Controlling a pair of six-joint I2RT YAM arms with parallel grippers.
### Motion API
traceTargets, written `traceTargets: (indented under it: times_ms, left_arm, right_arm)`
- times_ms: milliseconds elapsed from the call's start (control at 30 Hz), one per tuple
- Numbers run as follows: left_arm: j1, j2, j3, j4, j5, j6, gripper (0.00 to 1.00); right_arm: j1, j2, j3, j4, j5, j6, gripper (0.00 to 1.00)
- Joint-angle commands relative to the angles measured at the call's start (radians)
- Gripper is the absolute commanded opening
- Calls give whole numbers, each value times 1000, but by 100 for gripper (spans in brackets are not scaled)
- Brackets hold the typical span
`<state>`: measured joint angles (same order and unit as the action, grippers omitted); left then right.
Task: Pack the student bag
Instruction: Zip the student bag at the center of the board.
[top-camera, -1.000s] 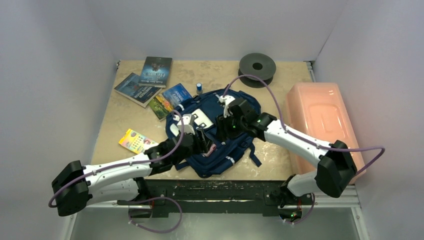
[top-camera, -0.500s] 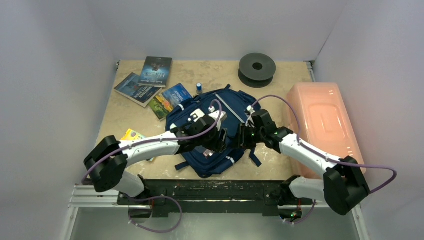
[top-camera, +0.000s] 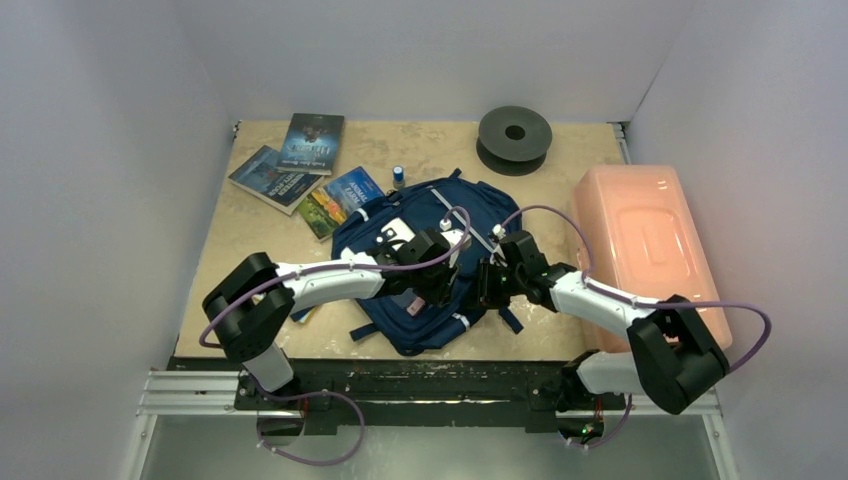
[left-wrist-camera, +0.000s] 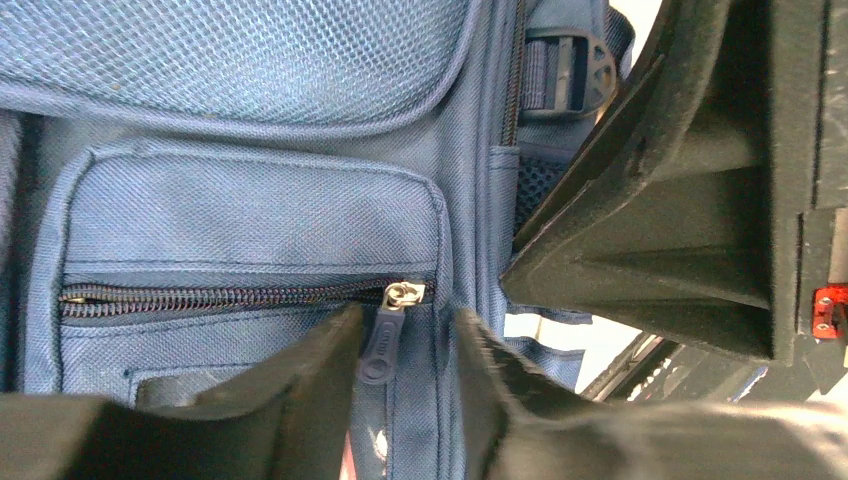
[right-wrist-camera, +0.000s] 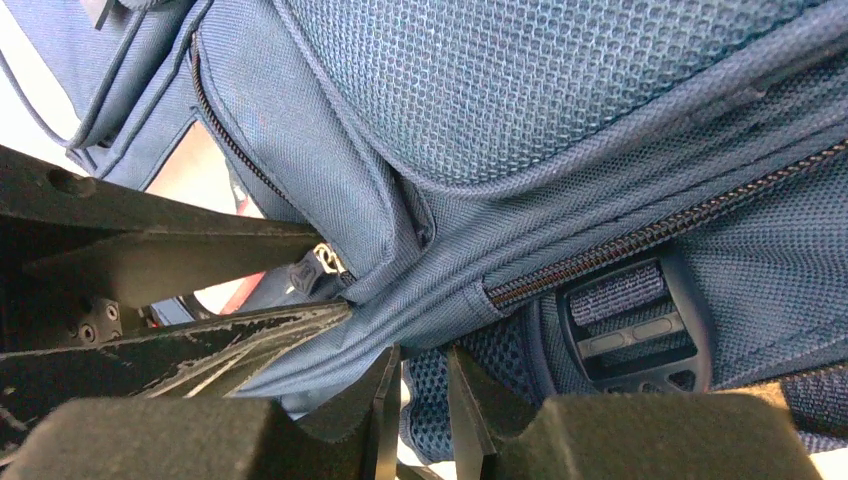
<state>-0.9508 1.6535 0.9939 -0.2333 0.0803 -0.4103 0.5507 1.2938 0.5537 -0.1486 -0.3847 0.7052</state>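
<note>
The navy student bag (top-camera: 400, 215) lies flat in the middle of the table, front side up. My left gripper (top-camera: 428, 290) is low over its front pocket. In the left wrist view the left gripper (left-wrist-camera: 407, 318) is open, its fingers either side of the dark zipper pull (left-wrist-camera: 383, 340) at the shut zip's end; the pull touches the left finger only. My right gripper (top-camera: 488, 285) is at the bag's right side. Close up, the right gripper (right-wrist-camera: 422, 355) stands narrowly open around the mesh side pocket (right-wrist-camera: 430, 395), beside a strap buckle (right-wrist-camera: 625, 325).
Three books (top-camera: 312, 140) (top-camera: 272, 178) (top-camera: 340, 198) lie at the back left, with a small blue bottle (top-camera: 398, 176) behind the bag. A black spool (top-camera: 514, 135) sits at the back. A pink translucent box (top-camera: 645, 240) fills the right side.
The left arm moved a little right and down onto the front pocket zip and its jaws narrowed. The right gripper moved nearer, down to the bag's right side, and its jaws narrowed too.
</note>
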Motion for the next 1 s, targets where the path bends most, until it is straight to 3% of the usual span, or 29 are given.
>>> traceTargets:
  times_ms: [0,67,233,433,567,967]
  left_arm:
    - [-1,24,35,-50,46,29,25]
    - [0,8,26,-54,46,27,22]
    - [0,1,19,-61,76,26,30]
    - [-1,6,48,-119,-13,21,1]
    - [0,-34,67,-164,-91,34,0]
    - [0,-45,168,-350,-493,12,0]
  right_arm:
    - [-5,17,-19,44,32,6,26]
    - [-5,20,-29,50,50,6,26]
    - [-4,59,-37,69,56,-4,26]
    - [-4,95,-54,63,118,-4,14]
    - [-7,117,-92,78,143,50,0]
    - [-45,151,-182,105,222,160,0]
